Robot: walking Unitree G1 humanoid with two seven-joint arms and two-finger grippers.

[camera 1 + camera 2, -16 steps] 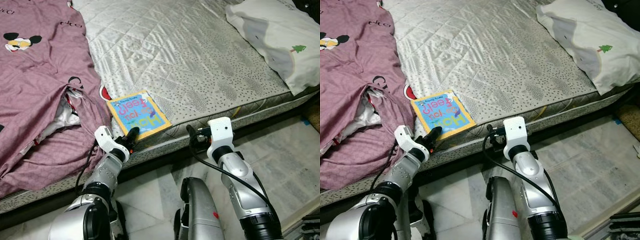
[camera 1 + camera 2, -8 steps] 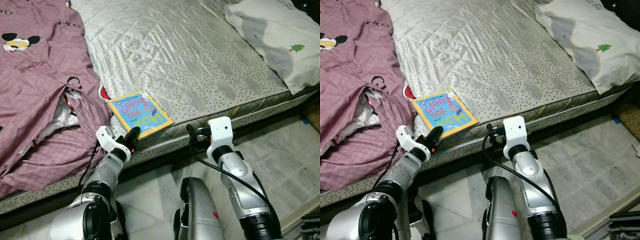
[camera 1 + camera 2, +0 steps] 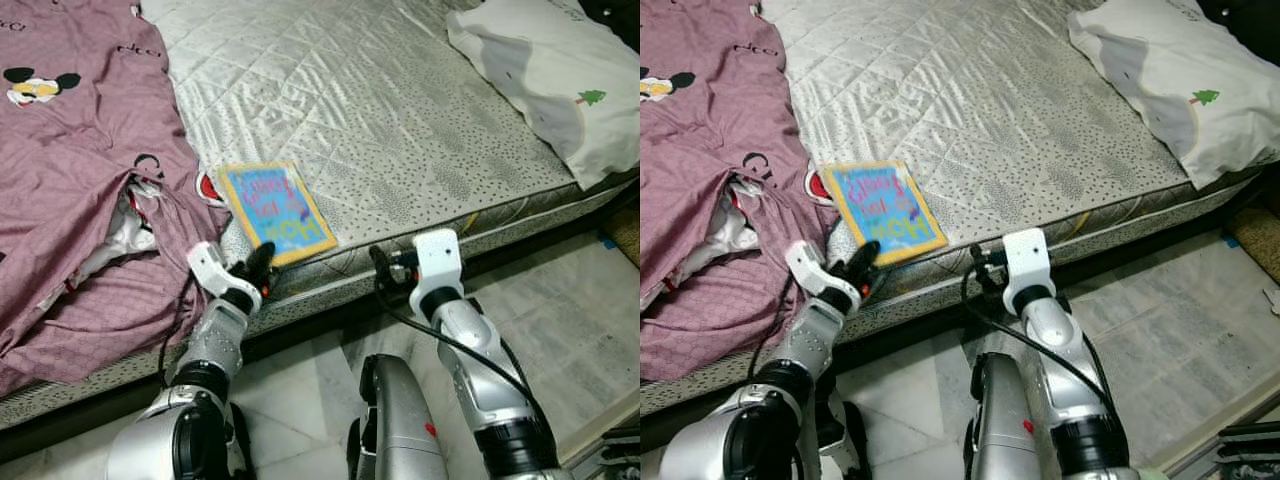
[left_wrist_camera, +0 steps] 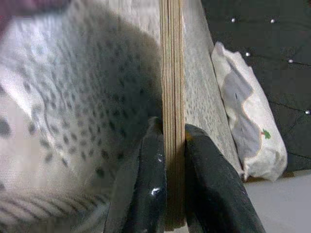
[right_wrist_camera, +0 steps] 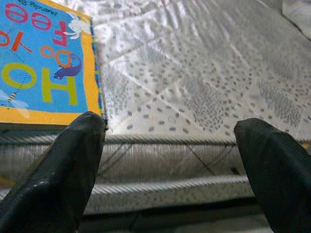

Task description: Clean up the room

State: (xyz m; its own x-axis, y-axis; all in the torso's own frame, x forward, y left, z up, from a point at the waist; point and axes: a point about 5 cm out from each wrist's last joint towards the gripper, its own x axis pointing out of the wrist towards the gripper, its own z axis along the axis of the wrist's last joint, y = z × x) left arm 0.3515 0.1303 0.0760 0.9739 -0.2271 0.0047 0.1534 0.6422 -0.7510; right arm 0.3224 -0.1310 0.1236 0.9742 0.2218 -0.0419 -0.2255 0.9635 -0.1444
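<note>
At six o'clock on the grey quilted mattress (image 3: 400,130): left gripper (image 3: 258,272) clamping thin yellow-bordered blue picture book (image 3: 277,209) (edge grip, could slip); right gripper (image 5: 170,160) wide, idle.

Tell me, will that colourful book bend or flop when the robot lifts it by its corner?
Probably not much. The book shows thick, board-like pages between the left gripper fingers, so it likely stays stiff. It looks small and thin, so probably light. Pinched only at its edge on the shiny mattress, it might swivel or slip.
</note>
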